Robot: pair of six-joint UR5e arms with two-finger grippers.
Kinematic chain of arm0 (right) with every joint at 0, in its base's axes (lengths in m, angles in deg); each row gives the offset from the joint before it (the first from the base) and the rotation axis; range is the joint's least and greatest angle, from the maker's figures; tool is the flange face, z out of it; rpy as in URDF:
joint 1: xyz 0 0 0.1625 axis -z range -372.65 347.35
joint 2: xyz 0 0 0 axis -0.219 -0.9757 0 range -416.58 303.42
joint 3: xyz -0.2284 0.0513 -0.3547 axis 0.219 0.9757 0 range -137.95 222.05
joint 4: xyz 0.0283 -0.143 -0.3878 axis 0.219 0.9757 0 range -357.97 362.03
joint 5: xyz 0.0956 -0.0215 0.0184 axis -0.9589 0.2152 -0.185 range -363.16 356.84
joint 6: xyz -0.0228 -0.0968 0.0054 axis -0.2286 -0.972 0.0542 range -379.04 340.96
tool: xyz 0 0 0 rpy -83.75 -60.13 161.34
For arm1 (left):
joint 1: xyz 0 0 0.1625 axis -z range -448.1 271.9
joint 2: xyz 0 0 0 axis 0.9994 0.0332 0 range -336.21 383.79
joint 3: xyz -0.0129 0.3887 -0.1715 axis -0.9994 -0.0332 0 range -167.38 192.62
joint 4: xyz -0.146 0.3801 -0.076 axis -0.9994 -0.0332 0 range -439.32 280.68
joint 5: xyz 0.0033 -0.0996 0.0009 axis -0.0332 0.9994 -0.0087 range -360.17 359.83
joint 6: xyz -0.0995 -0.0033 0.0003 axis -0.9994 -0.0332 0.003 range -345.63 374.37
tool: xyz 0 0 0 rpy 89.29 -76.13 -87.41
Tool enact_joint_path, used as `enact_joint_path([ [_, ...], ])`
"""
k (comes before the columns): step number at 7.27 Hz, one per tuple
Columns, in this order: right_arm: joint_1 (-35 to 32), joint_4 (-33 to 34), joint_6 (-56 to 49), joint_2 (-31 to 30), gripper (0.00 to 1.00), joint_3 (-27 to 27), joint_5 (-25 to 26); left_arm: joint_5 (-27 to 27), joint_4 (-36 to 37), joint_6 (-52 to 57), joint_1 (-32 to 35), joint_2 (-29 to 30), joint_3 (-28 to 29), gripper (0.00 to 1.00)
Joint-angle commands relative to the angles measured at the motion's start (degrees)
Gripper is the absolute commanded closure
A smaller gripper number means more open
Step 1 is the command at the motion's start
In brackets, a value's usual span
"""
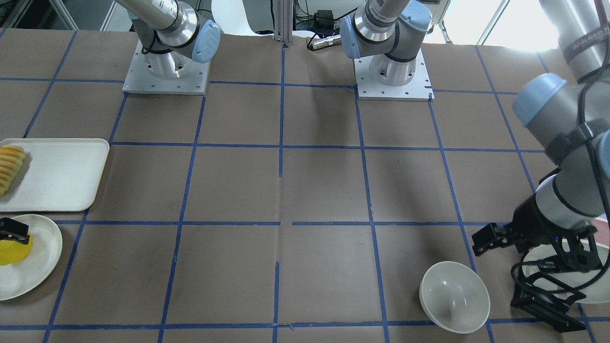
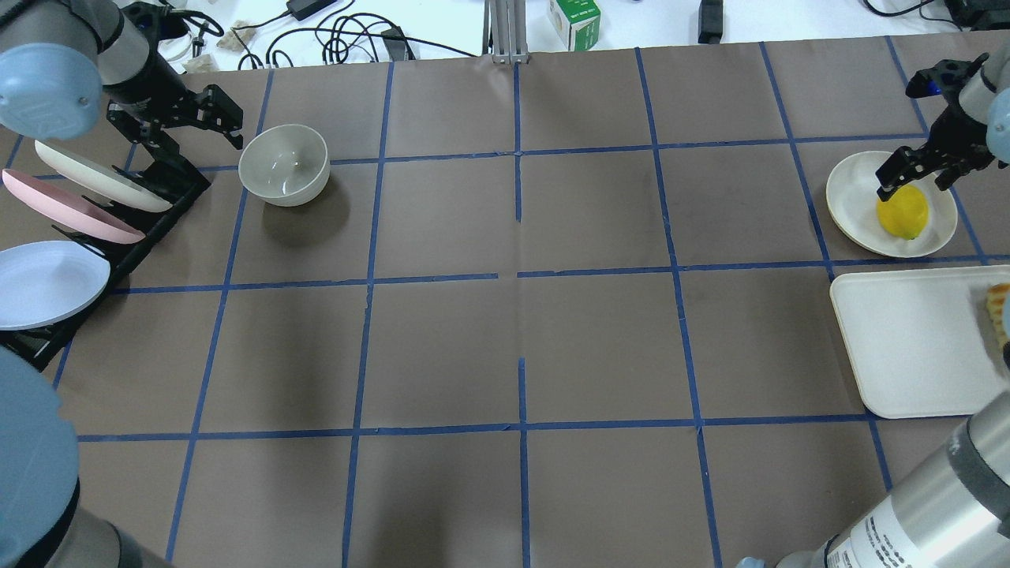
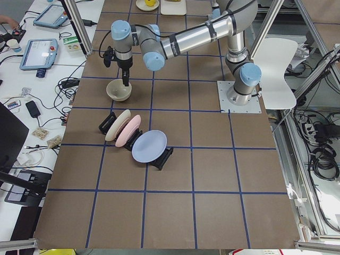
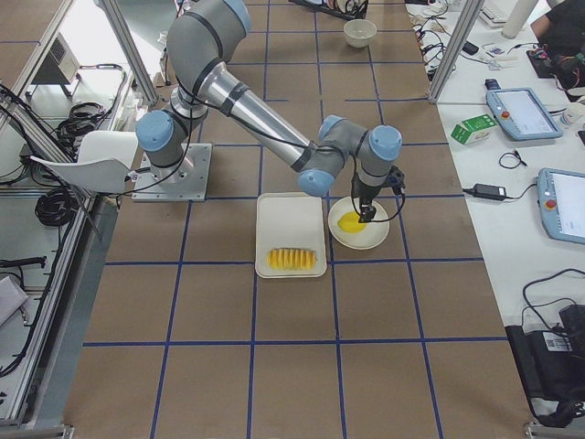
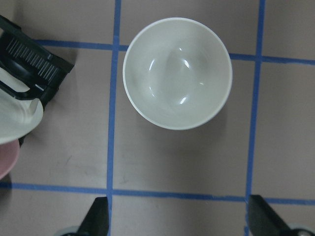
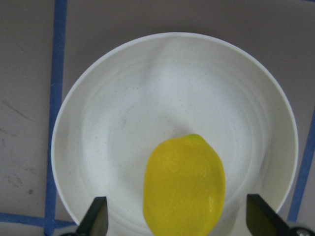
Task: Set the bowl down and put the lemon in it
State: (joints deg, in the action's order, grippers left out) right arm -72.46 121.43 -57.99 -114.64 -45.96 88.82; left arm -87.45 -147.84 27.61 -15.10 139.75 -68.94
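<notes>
**Both grippers are hanging open, one by the bowl, one over the lemon**

The overhead view is taking in only part of the table [image 2: 521,339]. One bowl [image 2: 284,164] is standing upright at the far left, just right of a black rack [image 2: 170,185]. One lemon [image 6: 184,184] is lying on one flat plate [image 6: 123,108] at the far right, well apart from the bowl.

That view is not making the finger spacing clear; the wrist cameras are. The left gripper [image 5: 179,219] is showing its two fingertips spread wide, with bare table between them and the bowl lying ahead, untouched. The right gripper [image 6: 178,219] is likewise spread wide, its tips standing either side of the lemon and clear of the skin.

The rack is holding three plates: a cream one [image 2: 95,175], a pink one [image 2: 63,209] and a blue one [image 2: 47,282]. The front-facing view is cutting most of this off at its edge.

One tray [image 2: 907,347] is sitting just nearer than the flat plate. The overhead view is clipping the single ridged bread roll on it, while the right-side view is showing the roll whole.
</notes>
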Motion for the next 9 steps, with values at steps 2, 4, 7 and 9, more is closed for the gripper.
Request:
enact_joint_path([
  [2,0.6,2.8,-2.9,3.2,0.04,-0.6,0.3,-0.3,2.1,0.9,-0.5,11.1,6.0,0.05],
  [4,0.6,2.1,-2.8,3.2,0.4,-0.6,0.4,-0.3,2.9,4.3,-0.5,13.7,5.8,0.11],
  [7,0.6,1.0,-2.5,2.8,0.67,0.0,0.4,-0.3,5.8,9.2,-0.3,15.3,5.8,0.64],
  [9,0.6,-1.8,-2.4,-0.9,0.68,0.6,0.1,0.4,5.4,9.0,-0.3,15.3,5.5,1.0],
])
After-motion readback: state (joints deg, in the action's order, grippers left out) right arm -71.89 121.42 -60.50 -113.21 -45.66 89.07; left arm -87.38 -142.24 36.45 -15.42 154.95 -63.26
